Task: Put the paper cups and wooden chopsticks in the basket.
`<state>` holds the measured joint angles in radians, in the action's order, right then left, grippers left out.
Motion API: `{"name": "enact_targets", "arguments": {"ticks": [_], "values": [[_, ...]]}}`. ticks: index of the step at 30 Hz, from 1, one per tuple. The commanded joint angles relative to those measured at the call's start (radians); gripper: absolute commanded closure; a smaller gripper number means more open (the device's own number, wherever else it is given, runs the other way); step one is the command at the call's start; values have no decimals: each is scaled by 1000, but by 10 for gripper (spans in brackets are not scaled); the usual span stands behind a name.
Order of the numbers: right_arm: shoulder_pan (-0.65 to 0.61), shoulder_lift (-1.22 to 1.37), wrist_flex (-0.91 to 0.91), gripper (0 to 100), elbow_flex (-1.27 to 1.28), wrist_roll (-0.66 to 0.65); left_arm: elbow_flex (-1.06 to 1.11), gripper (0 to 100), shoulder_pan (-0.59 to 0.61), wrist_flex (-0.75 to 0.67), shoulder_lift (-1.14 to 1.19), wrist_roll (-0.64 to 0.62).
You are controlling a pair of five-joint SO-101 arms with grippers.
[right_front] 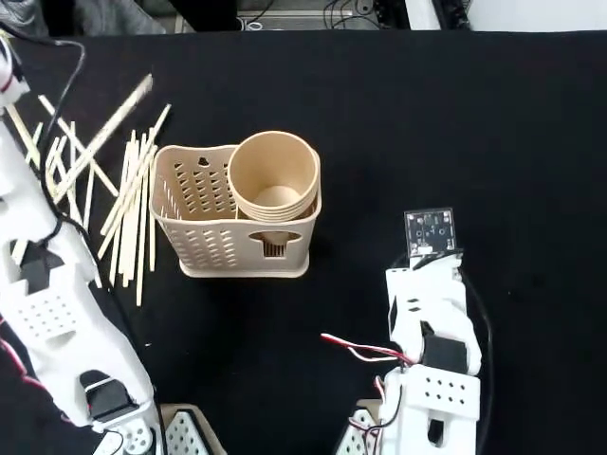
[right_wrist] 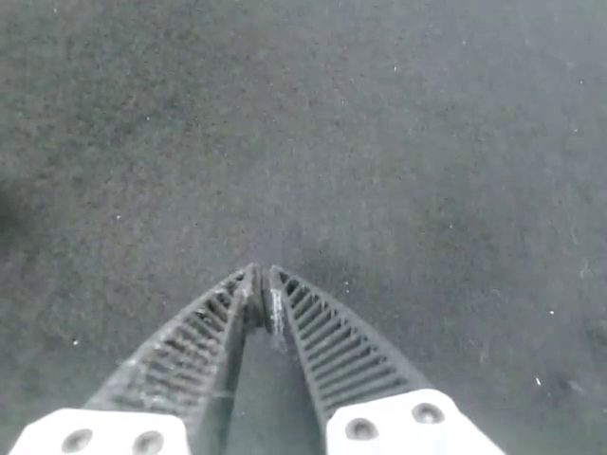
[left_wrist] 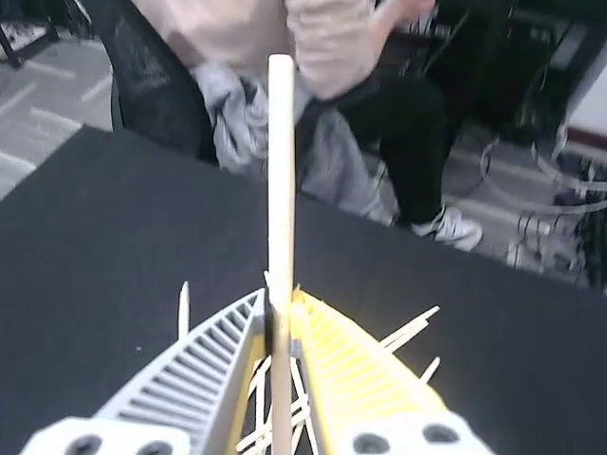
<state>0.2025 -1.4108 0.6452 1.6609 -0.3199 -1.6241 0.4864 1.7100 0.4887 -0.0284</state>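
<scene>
In closed left hand, one chopstick.

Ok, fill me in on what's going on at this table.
The left gripper is shut on one wooden chopstick. The loose chopsticks lie on the black table beside the basket. A stack of paper cups already sits in one compartment of the basket; the other looks empty. The right gripper is shut on nothing, over bare table.

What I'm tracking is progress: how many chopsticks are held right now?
1: a chopstick pinched by the left gripper, jaws shut on it. The other chopsticks lie loose on the table beside the basket; the arm may hide some.
</scene>
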Motion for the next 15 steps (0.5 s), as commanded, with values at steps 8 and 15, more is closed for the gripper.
{"name": "enact_targets", "arguments": {"ticks": [8, 15], "values": [[8, -15, -20, 986, -7, 6, -41, 971, -4, -15, -181, -147], [8, -15, -20, 986, -7, 6, -39, 971, -79, 51, -285, -207]]}}
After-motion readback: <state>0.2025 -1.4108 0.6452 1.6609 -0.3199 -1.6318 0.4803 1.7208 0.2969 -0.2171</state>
